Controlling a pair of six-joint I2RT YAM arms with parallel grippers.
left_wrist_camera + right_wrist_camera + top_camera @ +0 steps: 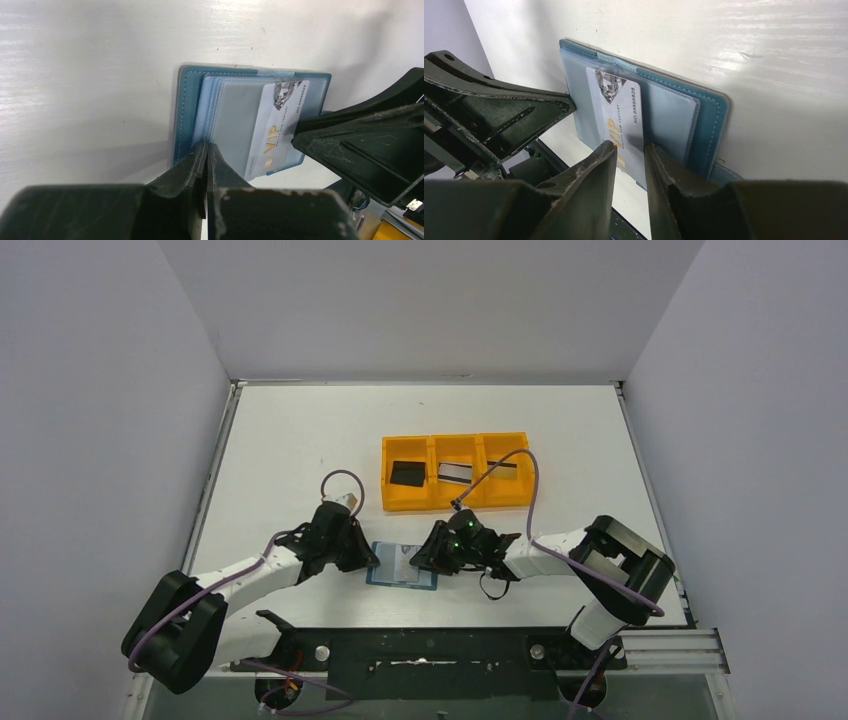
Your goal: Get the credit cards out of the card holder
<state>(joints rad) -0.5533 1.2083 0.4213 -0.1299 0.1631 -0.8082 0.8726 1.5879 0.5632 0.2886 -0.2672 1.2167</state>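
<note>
The teal-blue card holder (402, 566) lies open and flat on the white table between my two arms. A silver-white credit card (275, 130) printed "VIP" sticks partly out of its clear pockets toward the near edge. My left gripper (206, 146) is shut, and its tips press on the holder's left pocket stack (187, 110). My right gripper (630, 146) is open by a narrow gap. Its fingers straddle the near end of the VIP card (619, 110), which lies flat beneath them. Three more credit cards, one black (406, 473), one silver-grey with a dark stripe (455, 474) and one gold with a dark stripe, lie in the orange tray.
The orange three-compartment tray (455, 505) stands just behind the holder, with one card per compartment. A purple cable loops over its right side. White walls close off the table at the left, back and right. The black base rail runs along the near edge.
</note>
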